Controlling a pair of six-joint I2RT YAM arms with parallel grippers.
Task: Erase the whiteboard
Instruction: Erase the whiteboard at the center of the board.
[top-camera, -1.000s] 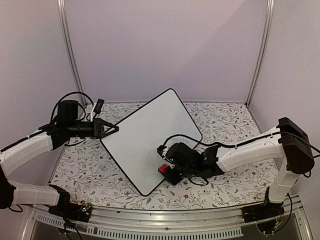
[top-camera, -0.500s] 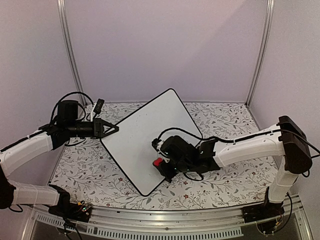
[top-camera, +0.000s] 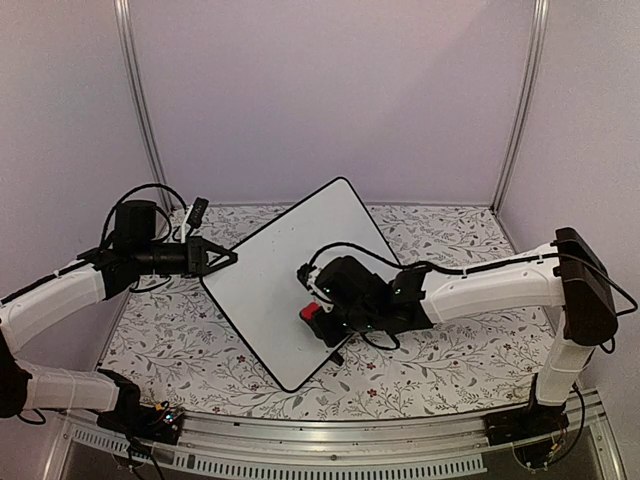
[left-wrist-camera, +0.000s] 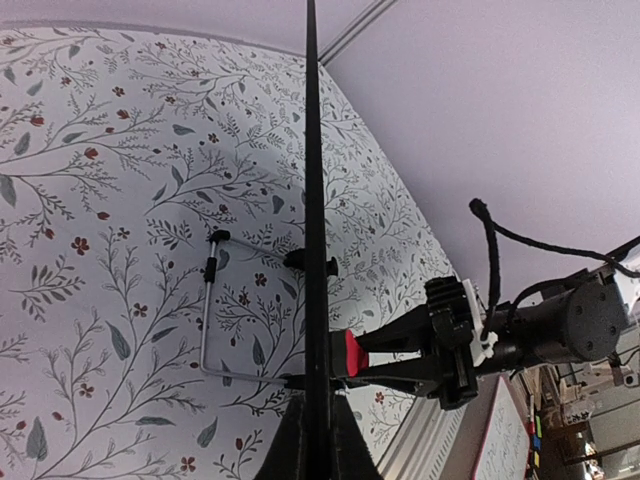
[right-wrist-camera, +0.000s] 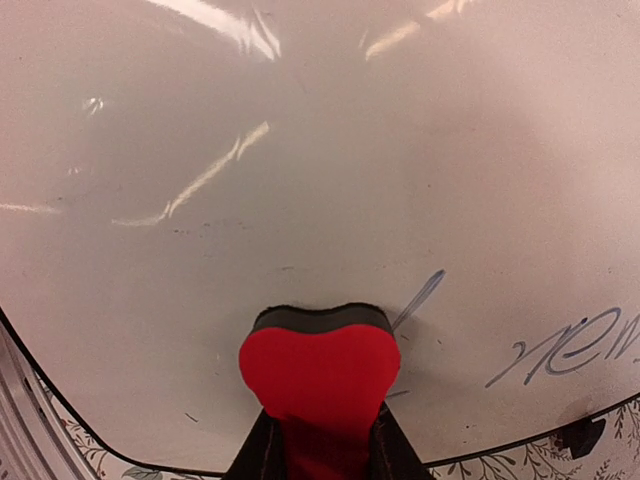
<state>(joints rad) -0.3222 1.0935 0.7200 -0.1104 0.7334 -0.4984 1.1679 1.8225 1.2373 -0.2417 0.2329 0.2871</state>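
Note:
The whiteboard (top-camera: 275, 265) is a glossy white board in a thin black frame, turned like a diamond over the table. My left gripper (top-camera: 230, 258) is shut on its left corner. In the left wrist view the whiteboard (left-wrist-camera: 310, 150) is edge-on, running out from my left gripper (left-wrist-camera: 318, 408). My right gripper (top-camera: 322, 318) is shut on a red eraser (top-camera: 311, 312) and presses its dark felt against the lower part of the board. In the right wrist view the eraser (right-wrist-camera: 320, 362) sits in my right gripper (right-wrist-camera: 320, 440), beside a grey stroke (right-wrist-camera: 420, 296) and grey handwriting (right-wrist-camera: 565, 350).
A wire stand (left-wrist-camera: 206, 320) folds out from the board's back. A small black camera sits on my left gripper. The floral tablecloth (top-camera: 450, 240) is bounded by lilac walls and metal posts (top-camera: 140, 110). The right arm (top-camera: 490, 290) reaches across the right half.
My right gripper has slid the red eraser up and to the left across the lower board. The left gripper and the board have stayed put.

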